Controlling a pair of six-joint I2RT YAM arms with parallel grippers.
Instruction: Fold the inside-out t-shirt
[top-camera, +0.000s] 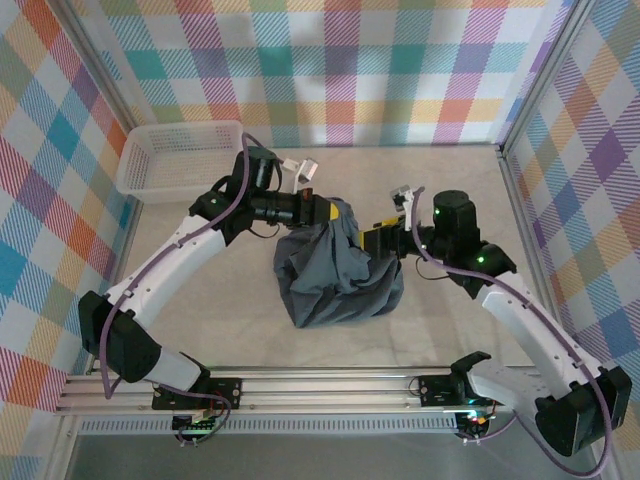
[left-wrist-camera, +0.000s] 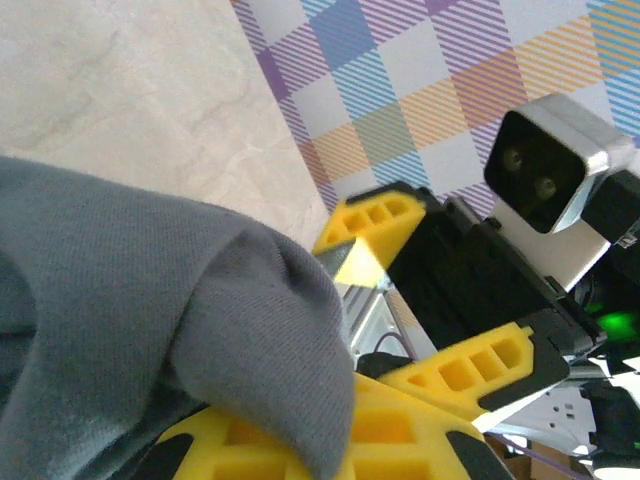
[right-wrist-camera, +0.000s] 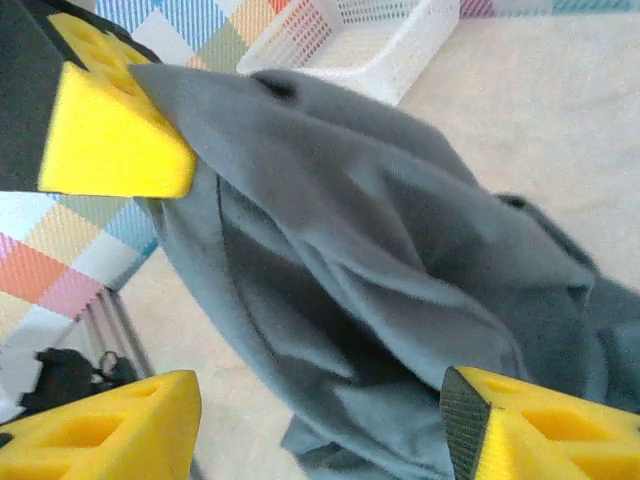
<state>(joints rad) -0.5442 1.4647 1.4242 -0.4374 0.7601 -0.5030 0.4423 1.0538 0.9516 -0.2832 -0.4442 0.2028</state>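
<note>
Surface: pale marbled table (top-camera: 450, 330), plaid walls (top-camera: 340, 60).
Cloth: soft grey t-shirt (top-camera: 335, 280), bunched mid-table.
Left gripper (top-camera: 325, 212): clenched on t-shirt.
Right gripper (top-camera: 378, 240): released.

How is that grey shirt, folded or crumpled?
Crumpled: the t-shirt is bunched in a lumpy heap, one edge pinched in the left fingers.

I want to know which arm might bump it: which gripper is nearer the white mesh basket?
Left. The left gripper, shut on the t-shirt, lies right of the basket. The right gripper stands open at the shirt's other side, farther from it.
</note>
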